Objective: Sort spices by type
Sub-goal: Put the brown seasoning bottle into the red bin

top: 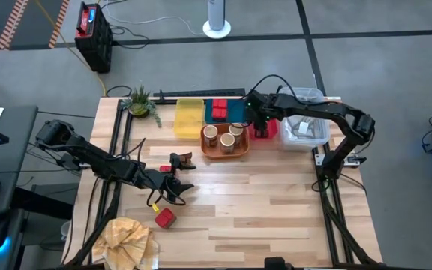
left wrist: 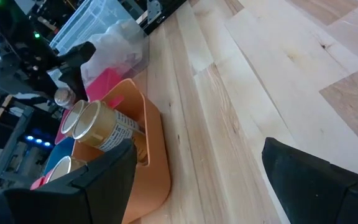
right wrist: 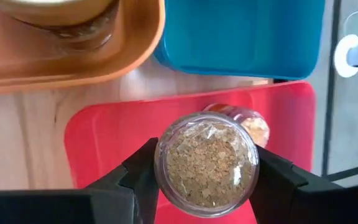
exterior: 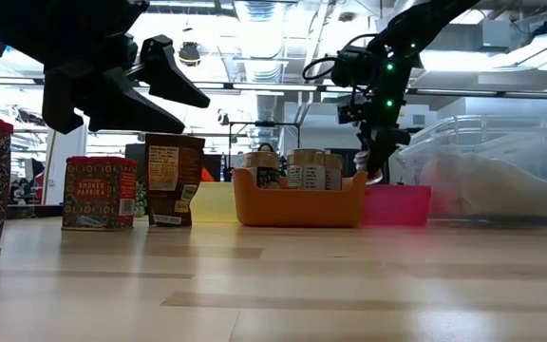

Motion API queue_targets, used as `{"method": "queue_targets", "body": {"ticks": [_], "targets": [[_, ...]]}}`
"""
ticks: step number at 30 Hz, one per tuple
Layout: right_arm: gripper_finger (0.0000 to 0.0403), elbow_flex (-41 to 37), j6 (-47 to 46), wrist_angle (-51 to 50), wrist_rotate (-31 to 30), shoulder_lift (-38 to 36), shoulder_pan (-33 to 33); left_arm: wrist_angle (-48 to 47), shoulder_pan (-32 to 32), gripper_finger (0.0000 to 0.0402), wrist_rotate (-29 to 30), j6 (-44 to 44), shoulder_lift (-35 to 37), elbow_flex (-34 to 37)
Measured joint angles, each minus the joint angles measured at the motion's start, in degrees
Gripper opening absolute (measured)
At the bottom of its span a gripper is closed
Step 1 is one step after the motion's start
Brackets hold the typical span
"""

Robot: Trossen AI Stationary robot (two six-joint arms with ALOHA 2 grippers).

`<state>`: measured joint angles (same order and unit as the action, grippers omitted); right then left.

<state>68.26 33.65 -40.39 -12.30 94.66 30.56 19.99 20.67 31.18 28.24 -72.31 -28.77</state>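
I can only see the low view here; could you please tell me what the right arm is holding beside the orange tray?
Observer: The right gripper has its jaws shut on a small clear round shaker of tan ground spice.
Operator: Thank you. Which tray is under it?
Observer: The red plastic tray, where another small shaker lies.
Operator: And is the left gripper holding anything?
Observer: No; its jaws are open and empty above the wooden table, with a red boxy tin standing apart from them, nearer the front edge.
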Motion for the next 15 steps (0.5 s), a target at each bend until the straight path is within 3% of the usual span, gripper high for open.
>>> {"method": "queue_targets", "body": {"ticks": [15], "targets": [[0.0213,0.03,-0.10,0.16,0.26,9.26,2.47,-0.18,0.00,0.0332,0.00,-0.01,0.00,0.02]]}}
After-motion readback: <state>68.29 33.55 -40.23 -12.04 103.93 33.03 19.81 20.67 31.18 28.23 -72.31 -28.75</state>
